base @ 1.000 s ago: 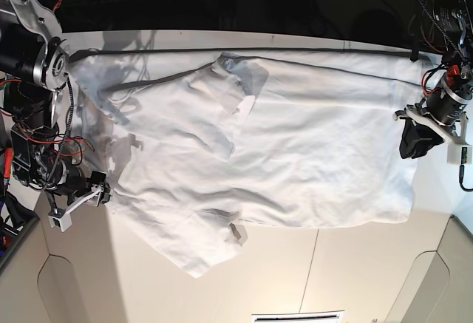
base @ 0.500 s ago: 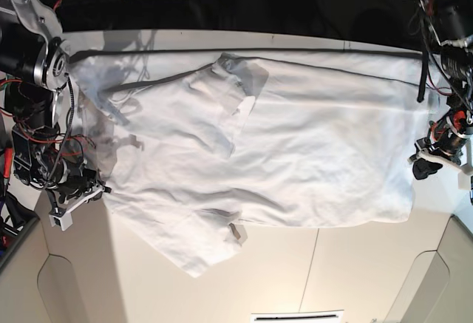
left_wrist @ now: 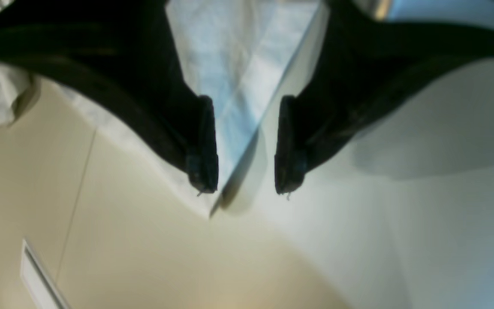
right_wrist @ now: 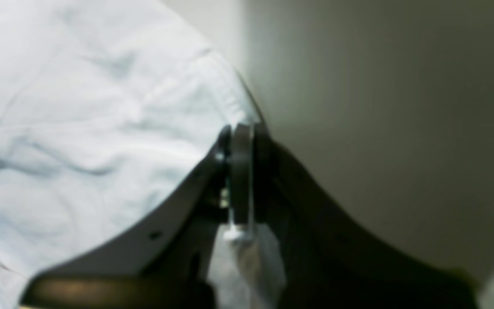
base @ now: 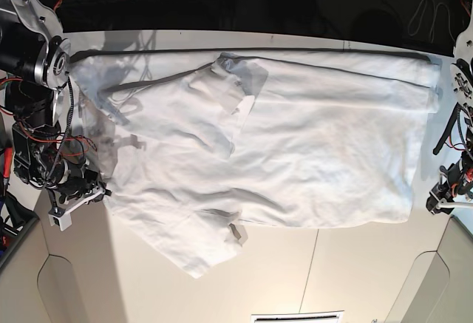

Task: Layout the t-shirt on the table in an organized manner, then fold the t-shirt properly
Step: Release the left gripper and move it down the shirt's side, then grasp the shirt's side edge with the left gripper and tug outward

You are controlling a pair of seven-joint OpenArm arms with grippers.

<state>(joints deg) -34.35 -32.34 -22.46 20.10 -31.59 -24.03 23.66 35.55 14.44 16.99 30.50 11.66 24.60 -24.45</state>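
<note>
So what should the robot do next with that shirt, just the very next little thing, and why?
Probably bring the left gripper down onto the t-shirt's corner just below it and close. The right gripper is shut on the t-shirt's edge, while the left one is open and empty over that corner, near the bare table. The t-shirt lies crumpled, one sleeve folded over, so both ends likely need holding to pull it flat.

Counting one t-shirt (base: 295, 160), lying spread and rumpled, with two short sleeves showing, one near the far edge and one toward the near side; counting one table (base: 347, 279) lying under it, with one thin seam line running across the bare near part; counting two arms, one at each side of the base view; counting two grippers, the left gripper (left_wrist: 246, 186) and the right gripper (right_wrist: 242, 128), each showing two dark fingers.
</note>
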